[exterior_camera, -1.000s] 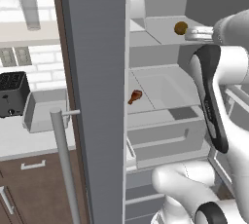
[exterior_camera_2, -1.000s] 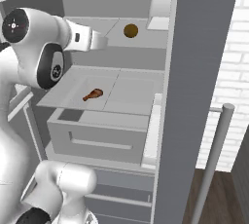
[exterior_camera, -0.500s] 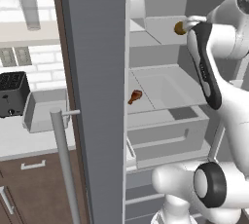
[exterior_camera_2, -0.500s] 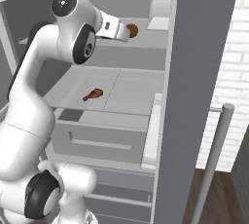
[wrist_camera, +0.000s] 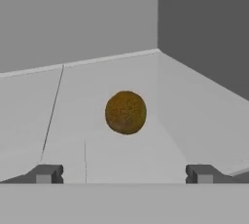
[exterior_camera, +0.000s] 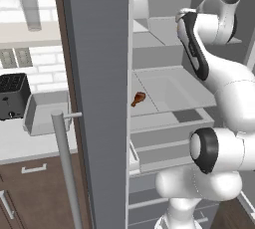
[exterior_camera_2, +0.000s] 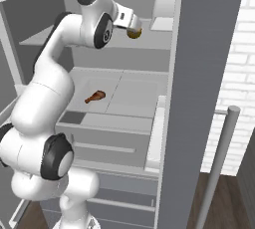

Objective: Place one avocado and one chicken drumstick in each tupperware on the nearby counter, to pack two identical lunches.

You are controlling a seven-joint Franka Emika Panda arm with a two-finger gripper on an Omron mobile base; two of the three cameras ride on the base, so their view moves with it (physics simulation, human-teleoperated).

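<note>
An olive-brown avocado (wrist_camera: pixel 125 112) lies on the upper fridge shelf (exterior_camera_2: pixel 149 41), centred ahead of my open gripper (wrist_camera: pixel 124 174) and apart from both fingertips (wrist_camera: pixel 46 173). From the right base view my gripper (exterior_camera_2: pixel 132 25) sits just over the avocado (exterior_camera_2: pixel 134 34). A reddish-brown chicken drumstick (exterior_camera: pixel 138 98) (exterior_camera_2: pixel 94 96) rests on the middle fridge shelf, below the arm. One light-grey tupperware (exterior_camera: pixel 42 121) stands on the off-white counter (exterior_camera: pixel 20 146) left of the fridge door. My arm hides the avocado in the left base view.
The open grey fridge door (exterior_camera: pixel 99 98) with its bar handle (exterior_camera: pixel 67 168) stands between the counter and the shelves. A black toaster (exterior_camera: pixel 12 96) sits beside the tupperware. A white bin (exterior_camera_2: pixel 164 1) is fixed to the inside of the fridge door, beside the top shelf. A drawer (exterior_camera_2: pixel 109 133) juts out below the drumstick.
The arm has swung up and into the fridge, bringing the open gripper to the avocado on the upper shelf. The drumstick and the avocado have not moved.
</note>
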